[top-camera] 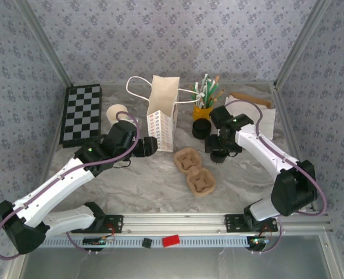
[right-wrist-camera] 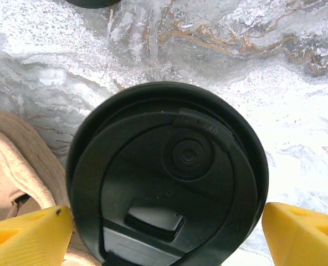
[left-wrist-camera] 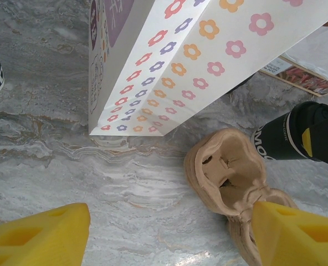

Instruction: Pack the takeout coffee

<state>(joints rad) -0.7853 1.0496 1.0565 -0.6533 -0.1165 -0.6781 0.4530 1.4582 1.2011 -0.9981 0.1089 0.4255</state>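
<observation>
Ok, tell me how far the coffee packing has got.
Done: the black lid is on the cup. In hand: right gripper straddles it, grip unclear; left gripper open by the flowered bag. Remaining: cup presumably goes into the pulp carrier or bag.

In the top view, the paper bag [top-camera: 163, 113] stands centrally, with the checkerboard [top-camera: 81, 113] at its 9 o'clock and the cup carrier [top-camera: 194, 170] lying at its 5 o'clock. The takeout coffee [right-wrist-camera: 169, 177] stands on the table [top-camera: 143, 186] just beside the cup carrier, at its 2 o'clock; the straw holder [top-camera: 204, 110] stands behind the takeout coffee at 12 o'clock.
</observation>
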